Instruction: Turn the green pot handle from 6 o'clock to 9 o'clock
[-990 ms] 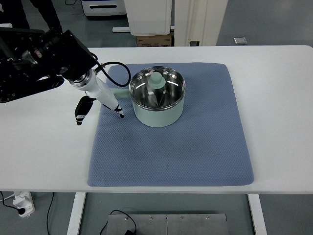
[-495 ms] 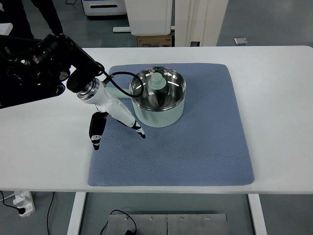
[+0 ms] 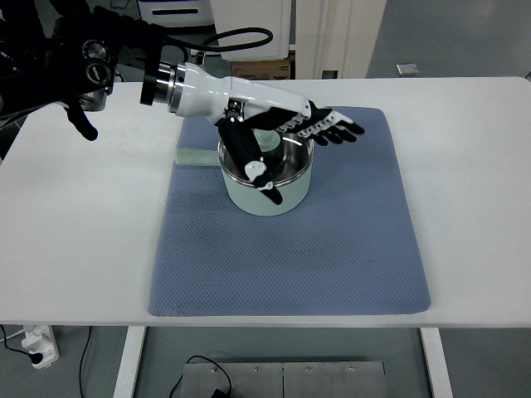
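1. Half a second ago my left hand hung low at the pot's 8 o'clock side, fingers pointing down over the mat's left edge; now it has swung up and across and lies stretched over the top of the pot
2. My white forearm comes in from the 10 o'clock corner of the picture and runs toward 4 o'clock, ending in the hand right above the pot's opening
3. My fingers are spread and straight, reaching past the pot's rim toward 3 o'clock, and they grip nothing; my black-and-white thumb hangs down over the pot's front wall toward 5 o'clock
4. My pale green round metal pot with a shiny steel inside stands on the upper middle of the blue-grey quilted fabric mat, in the same spot as before
5. Its pale green straight handle points toward 9 o'clock, lying over the mat's left edge, just as it did in both earlier pictures
6. Much of the pot's inside is hidden under my palm, so I cannot tell what lies in it now
7. That mat lies flat on the white rectangular table
8. My right arm does not show anywhere
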You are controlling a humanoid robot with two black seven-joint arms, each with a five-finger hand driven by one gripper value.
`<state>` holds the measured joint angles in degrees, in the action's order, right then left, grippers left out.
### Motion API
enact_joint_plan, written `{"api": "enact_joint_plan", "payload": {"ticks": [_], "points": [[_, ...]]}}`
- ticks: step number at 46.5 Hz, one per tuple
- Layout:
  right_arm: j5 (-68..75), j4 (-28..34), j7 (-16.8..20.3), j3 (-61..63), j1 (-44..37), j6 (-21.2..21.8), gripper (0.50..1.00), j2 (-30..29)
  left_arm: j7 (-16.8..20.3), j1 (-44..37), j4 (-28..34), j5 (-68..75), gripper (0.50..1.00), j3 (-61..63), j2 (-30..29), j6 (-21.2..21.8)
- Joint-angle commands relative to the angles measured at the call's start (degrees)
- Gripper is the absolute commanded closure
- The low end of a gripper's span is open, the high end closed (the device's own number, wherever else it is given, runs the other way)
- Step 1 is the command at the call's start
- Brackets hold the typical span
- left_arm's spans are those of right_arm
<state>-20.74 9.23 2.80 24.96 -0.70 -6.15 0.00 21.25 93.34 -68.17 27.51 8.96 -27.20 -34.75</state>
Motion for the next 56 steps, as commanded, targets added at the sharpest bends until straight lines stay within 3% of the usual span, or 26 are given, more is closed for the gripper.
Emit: {"api": "enact_joint_plan", "payload": {"ticks": [1, 13, 27, 44, 56], "points": [[0.0, 0.0, 0.0, 0.0, 0.0, 0.0, 0.500, 0.0, 0.0, -1.4, 2.6, -7.4, 0.500, 0.0, 0.0, 2.7], [0.0, 0.0, 0.0, 0.0, 0.0, 0.0, 0.500, 0.0, -0.2, -6.3, 11.5, -30.8, 0.500, 0.1, 0.7, 10.6], [0.0, 0.0, 0.0, 0.0, 0.0, 0.0, 0.500, 0.0, 0.3, -16.1, 21.3, -43.1, 0.500, -2.4, 4.5, 16.8], [0.0, 0.0, 0.0, 0.0, 0.0, 0.0, 0.500, 0.0, 1.9, -23.8, 28.7, -47.5, 0.500, -10.7, 9.0, 27.4], [0.0, 0.0, 0.0, 0.0, 0.0, 0.0, 0.500, 0.0, 2.2, -28.6, 39.9, -47.5, 0.500, -14.8, 16.0, 29.3]]}}
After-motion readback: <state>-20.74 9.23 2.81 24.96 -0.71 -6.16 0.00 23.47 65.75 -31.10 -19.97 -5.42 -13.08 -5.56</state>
